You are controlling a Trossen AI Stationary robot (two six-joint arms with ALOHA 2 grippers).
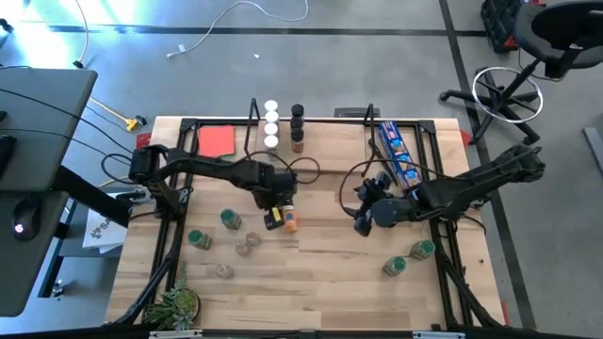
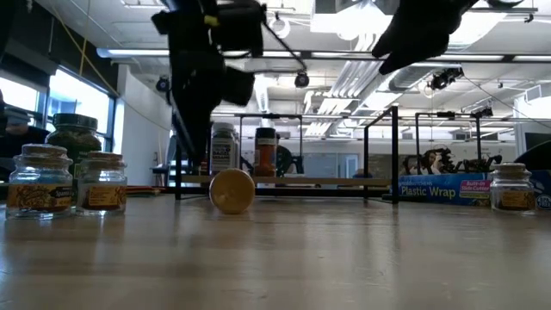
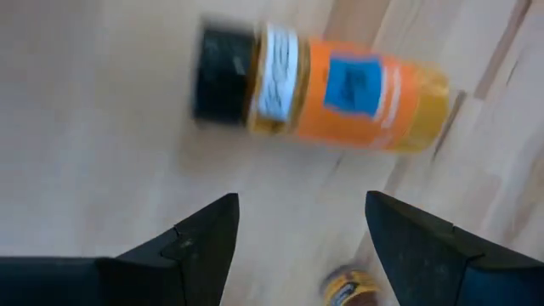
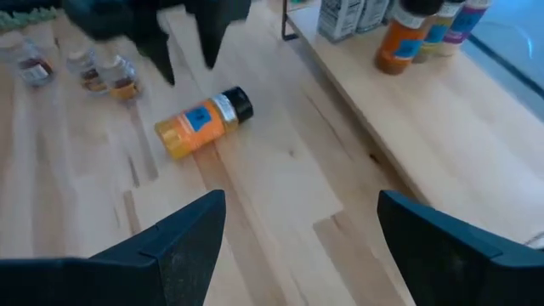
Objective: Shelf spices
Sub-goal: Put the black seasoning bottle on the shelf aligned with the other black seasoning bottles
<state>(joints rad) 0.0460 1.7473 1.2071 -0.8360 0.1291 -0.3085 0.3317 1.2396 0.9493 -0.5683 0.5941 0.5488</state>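
An orange-labelled spice jar with a black lid (image 3: 314, 81) lies on its side on the table (image 1: 284, 221). The low view shows it end-on (image 2: 232, 190). My left gripper (image 3: 302, 229) hovers open just above it without touching it, and the high view places the gripper (image 1: 275, 200) right at the jar's left side. My right gripper (image 4: 302, 229) is open and empty over the table's middle right (image 1: 364, 222), facing the jar (image 4: 204, 119). The shelf (image 1: 330, 132) stands along the far edge. White-lidded jars (image 1: 271, 122) and dark-lidded jars (image 1: 298, 127) stand on its board.
Green-lidded jars stand left (image 1: 230, 218) (image 1: 199, 239) and right (image 1: 422, 250) (image 1: 394, 267). Clear-lidded jars (image 1: 248, 245) (image 1: 224, 271) stand near the left front. Beside the shelf lie a red card (image 1: 217, 141) and a blue packet (image 1: 396, 155). A small plant (image 1: 174, 306) sits at the near left corner.
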